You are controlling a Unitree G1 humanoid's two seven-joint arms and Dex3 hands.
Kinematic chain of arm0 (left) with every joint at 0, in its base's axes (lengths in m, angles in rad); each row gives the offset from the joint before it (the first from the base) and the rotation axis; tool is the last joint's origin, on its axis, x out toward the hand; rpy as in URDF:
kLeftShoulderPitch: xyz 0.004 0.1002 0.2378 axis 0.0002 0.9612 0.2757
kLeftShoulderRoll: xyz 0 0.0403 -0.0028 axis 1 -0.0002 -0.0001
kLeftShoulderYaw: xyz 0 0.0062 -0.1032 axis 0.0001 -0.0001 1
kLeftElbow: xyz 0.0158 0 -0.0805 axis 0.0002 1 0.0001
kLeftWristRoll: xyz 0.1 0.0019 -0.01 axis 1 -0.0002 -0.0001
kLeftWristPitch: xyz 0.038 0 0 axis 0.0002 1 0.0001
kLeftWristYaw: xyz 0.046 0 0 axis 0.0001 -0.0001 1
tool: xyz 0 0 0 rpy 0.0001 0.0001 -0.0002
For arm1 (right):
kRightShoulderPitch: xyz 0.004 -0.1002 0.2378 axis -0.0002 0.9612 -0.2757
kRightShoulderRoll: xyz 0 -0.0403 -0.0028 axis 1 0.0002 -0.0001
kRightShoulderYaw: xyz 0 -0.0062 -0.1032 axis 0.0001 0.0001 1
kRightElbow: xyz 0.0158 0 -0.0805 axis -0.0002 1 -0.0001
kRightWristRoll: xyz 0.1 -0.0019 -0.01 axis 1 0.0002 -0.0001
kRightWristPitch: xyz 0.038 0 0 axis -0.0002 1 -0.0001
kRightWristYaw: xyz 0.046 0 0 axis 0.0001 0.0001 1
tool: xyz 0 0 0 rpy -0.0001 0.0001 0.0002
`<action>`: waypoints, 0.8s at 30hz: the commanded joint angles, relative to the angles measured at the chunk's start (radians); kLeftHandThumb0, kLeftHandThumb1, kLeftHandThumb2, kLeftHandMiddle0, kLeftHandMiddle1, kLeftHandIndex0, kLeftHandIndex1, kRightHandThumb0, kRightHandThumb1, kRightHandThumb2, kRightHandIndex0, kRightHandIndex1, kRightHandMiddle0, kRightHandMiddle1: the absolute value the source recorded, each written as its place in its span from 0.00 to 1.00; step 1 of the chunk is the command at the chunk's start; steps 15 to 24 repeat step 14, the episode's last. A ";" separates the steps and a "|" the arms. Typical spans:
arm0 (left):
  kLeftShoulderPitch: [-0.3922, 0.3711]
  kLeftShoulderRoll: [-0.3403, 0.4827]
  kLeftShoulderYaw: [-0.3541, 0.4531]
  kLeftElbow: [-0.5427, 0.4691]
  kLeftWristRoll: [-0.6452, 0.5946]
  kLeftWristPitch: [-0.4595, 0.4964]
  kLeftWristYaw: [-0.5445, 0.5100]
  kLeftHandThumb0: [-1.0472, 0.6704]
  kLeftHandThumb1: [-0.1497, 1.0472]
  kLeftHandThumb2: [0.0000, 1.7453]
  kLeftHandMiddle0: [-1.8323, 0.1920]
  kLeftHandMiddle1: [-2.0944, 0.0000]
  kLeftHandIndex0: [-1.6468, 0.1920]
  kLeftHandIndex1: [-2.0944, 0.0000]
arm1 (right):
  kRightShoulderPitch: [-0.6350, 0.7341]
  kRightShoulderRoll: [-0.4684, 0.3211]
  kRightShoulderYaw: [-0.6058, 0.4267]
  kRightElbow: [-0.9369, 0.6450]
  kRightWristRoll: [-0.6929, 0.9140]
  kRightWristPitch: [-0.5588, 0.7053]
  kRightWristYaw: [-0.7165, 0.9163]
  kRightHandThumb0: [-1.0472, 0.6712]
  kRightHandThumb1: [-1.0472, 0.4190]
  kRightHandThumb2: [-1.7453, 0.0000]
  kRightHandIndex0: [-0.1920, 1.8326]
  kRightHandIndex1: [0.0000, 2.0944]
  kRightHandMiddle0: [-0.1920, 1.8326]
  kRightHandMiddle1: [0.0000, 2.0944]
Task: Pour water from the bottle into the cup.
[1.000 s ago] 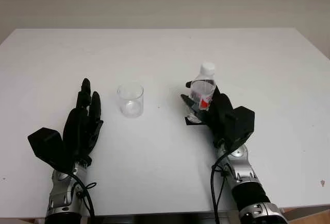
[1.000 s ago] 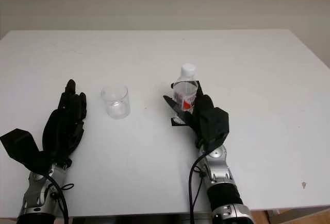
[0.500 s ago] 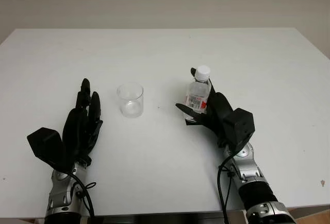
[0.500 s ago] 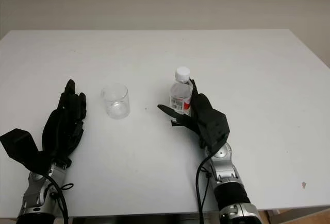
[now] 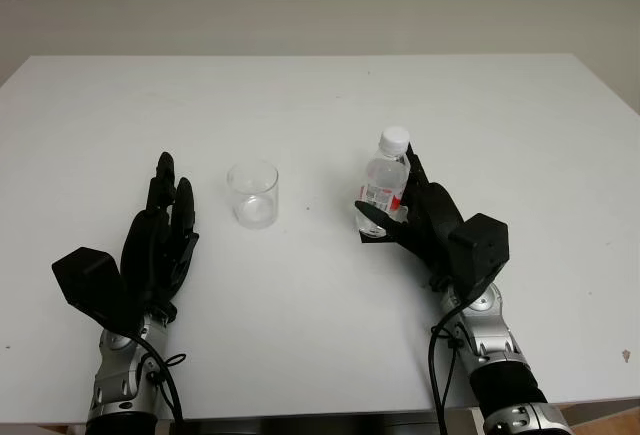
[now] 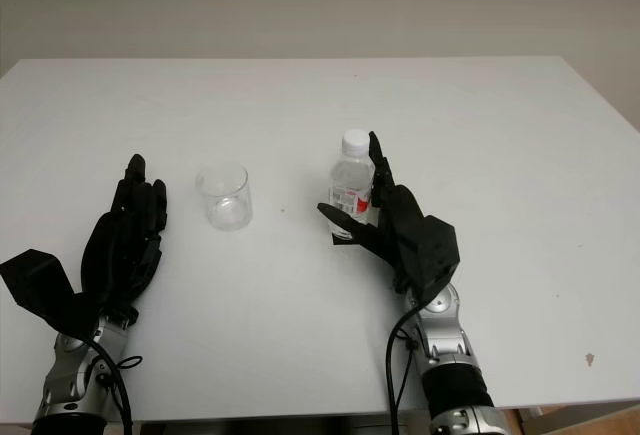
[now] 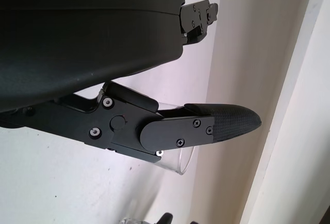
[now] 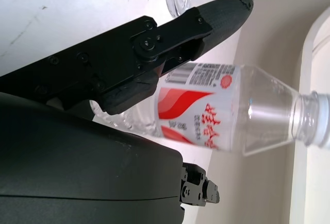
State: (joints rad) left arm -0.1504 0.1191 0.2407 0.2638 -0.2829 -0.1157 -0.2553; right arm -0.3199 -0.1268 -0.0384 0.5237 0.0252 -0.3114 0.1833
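Right robot hand has its fingers open around the capped bottle, which stands upright. The cup stands on the tabletop well to that hand's left, just to the right of the open left robot hand. Risk: the cap blocks pouring; a loose grip lets the bottle slip when tilted.

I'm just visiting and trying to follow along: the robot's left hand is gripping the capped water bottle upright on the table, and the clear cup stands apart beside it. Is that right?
Not quite: neither hand grips the capped bottle; the right hand is open around it, as the left eye view shows. The left hand is open near the table's front edge. The cup does stand apart beside the bottle.
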 commanded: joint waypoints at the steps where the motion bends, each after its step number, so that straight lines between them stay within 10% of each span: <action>1: 0.015 0.002 -0.001 0.024 -0.005 0.016 -0.004 0.18 1.00 0.29 1.00 0.98 1.00 0.98 | 0.019 -0.002 -0.009 -0.024 0.016 0.002 0.008 0.03 0.06 0.97 0.00 0.00 0.00 0.00; 24: 0.012 -0.004 0.001 0.032 0.002 0.002 -0.001 0.17 1.00 0.28 1.00 0.98 0.99 0.97 | 0.074 0.062 -0.012 -0.044 0.070 0.020 0.016 0.06 0.07 0.97 0.00 0.00 0.00 0.00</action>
